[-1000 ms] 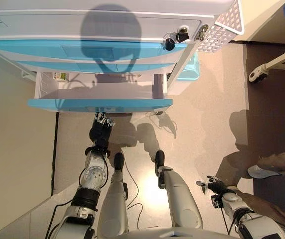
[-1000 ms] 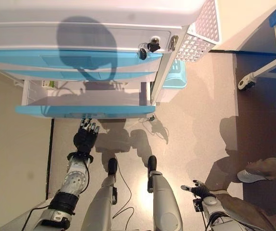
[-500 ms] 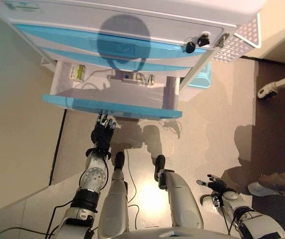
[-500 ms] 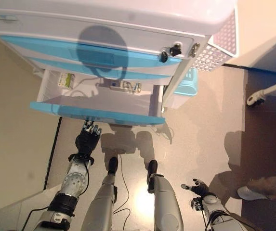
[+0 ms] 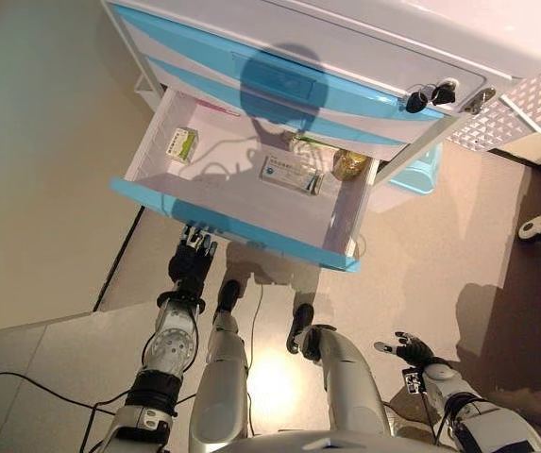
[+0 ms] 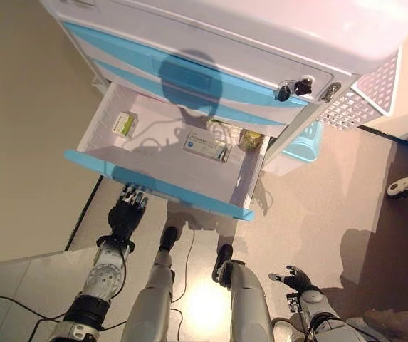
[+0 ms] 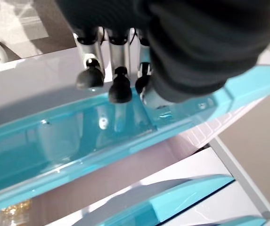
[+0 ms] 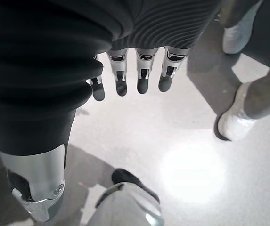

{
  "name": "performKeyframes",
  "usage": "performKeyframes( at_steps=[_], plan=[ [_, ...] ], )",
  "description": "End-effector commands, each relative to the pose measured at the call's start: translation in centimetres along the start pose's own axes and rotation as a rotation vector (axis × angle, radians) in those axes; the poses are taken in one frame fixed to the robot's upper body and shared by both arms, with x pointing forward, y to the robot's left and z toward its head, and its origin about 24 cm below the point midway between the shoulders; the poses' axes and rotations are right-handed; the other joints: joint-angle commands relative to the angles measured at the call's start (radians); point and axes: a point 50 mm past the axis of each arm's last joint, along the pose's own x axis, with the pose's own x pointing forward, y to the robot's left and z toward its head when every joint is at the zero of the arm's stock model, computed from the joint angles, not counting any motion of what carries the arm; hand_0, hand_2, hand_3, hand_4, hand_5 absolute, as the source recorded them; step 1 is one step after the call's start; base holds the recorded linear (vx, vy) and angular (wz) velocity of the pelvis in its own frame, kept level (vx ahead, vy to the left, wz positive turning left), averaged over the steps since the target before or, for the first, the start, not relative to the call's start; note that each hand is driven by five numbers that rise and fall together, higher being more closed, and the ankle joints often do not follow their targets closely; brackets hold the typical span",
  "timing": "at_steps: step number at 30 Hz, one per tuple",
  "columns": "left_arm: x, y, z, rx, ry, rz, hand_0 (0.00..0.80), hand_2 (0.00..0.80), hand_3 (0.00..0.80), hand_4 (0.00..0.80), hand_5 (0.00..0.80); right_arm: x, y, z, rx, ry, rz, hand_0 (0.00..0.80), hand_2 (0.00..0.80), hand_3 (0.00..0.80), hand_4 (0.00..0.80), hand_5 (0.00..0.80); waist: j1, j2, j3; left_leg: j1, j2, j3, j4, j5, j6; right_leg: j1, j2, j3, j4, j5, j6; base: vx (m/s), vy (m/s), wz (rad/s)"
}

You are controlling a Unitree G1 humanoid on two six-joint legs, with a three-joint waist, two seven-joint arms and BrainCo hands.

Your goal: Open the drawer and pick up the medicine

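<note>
The bottom drawer with a light blue front stands pulled out of the white cabinet. Inside lie a small green and white medicine box, a flat white and blue box and a golden packet. My left hand is just in front of the drawer's front, below its edge. In the left wrist view its fingers are curled, with their tips at the blue front. My right hand hangs low at my right side, open and empty, with relaxed fingers.
The cabinet has two more blue drawers above, shut, and keys in a lock. A white perforated basket hangs on its right side, with a light blue bin below. A person's shoes stand by my right hand.
The whole view has shifted, so the camera has moved. Much more of the drawer's inside and its boxes shows now. My left hand stays at the drawer's front.
</note>
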Motion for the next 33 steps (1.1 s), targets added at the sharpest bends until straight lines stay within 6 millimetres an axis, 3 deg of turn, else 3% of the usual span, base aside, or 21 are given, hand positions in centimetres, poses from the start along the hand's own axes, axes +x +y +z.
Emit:
performKeyframes(
  at_steps=[1,18,30,31,32,33],
  plan=[
    [-0.1,-2.1,2.3,0.056,-0.079,-0.149,0.8,0.8,0.8,0.8,0.8,-0.5,-0.8,-2.4,-0.029,0.066,-0.02,0.0,0.0,0.0,0.0,0.0,0.006,-0.026,-0.048,-0.025,-0.071,0.029,0.03,-0.025,0.054,0.009,-0.022,0.032,-0.153,0.141,0.115,-0.02,0.011,0.04],
    [-3.0,2.6,0.2,0.063,0.069,0.017,0.8,0.8,0.8,0.8,0.8,-0.4,-2.1,-1.9,-0.039,0.061,-0.051,0.0,0.0,0.0,0.0,0.0,0.024,0.004,-0.035,-0.022,-0.075,0.022,0.039,-0.02,0.057,0.023,-0.025,0.029,-0.154,0.143,0.115,-0.002,0.001,0.01],
    [-3.7,4.1,0.3,0.082,0.079,0.082,0.8,0.8,0.8,0.8,0.8,-0.5,-2.5,-1.8,-0.035,0.06,-0.063,0.0,0.0,0.0,0.0,0.0,0.028,0.007,-0.036,-0.019,-0.078,0.021,0.04,-0.022,0.06,0.024,-0.028,0.031,-0.147,0.144,0.118,0.0,0.0,0.0],
    [-3.8,4.4,0.3,0.094,0.08,0.099,0.602,0.602,0.602,0.602,0.602,-0.5,-2.5,-1.8,-0.037,0.06,-0.061,0.0,0.0,0.0,0.0,0.0,0.029,0.007,-0.036,-0.018,-0.077,0.022,0.039,-0.021,0.059,0.026,-0.028,0.031,-0.147,0.144,0.118,0.0,0.0,0.0],
    [-3.8,4.4,0.3,0.094,0.08,0.099,0.072,0.072,0.072,0.072,0.072,-0.5,-2.5,-1.8,-0.037,0.06,-0.061,0.0,0.0,0.0,0.0,0.0,0.029,0.007,-0.036,-0.018,-0.077,0.022,0.039,-0.021,0.059,0.026,-0.028,0.031,-0.147,0.144,0.118,0.0,0.0,0.0],
    [-3.9,4.7,0.3,0.097,0.082,0.118,0.0,0.0,0.0,0.0,0.0,-0.4,-2.6,-1.7,-0.037,0.058,-0.063,0.0,0.0,0.0,0.0,0.0,0.028,0.008,-0.037,-0.017,-0.077,0.023,0.037,-0.021,0.059,0.029,-0.028,0.032,-0.15,0.144,0.119,0.0,0.0,0.0]
  ],
)
